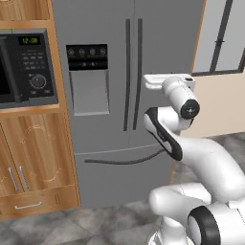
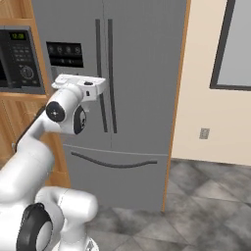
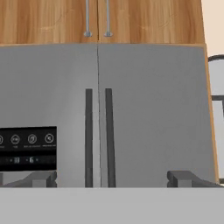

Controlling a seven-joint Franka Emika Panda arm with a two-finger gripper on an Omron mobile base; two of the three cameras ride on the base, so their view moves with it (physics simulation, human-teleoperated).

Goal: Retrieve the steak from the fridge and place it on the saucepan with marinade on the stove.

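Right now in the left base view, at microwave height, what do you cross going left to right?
Black microwave with its keypad → black dispenser panel on the tall grey steel fridge → its two long dark vertical handles → white robot arm → dark-framed window.

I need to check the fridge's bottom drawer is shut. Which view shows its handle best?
The right base view: the drawer handle shows whole and unblocked across the fridge. In the left base view the arm covers its right end. The hand view looks higher, at the door handles.
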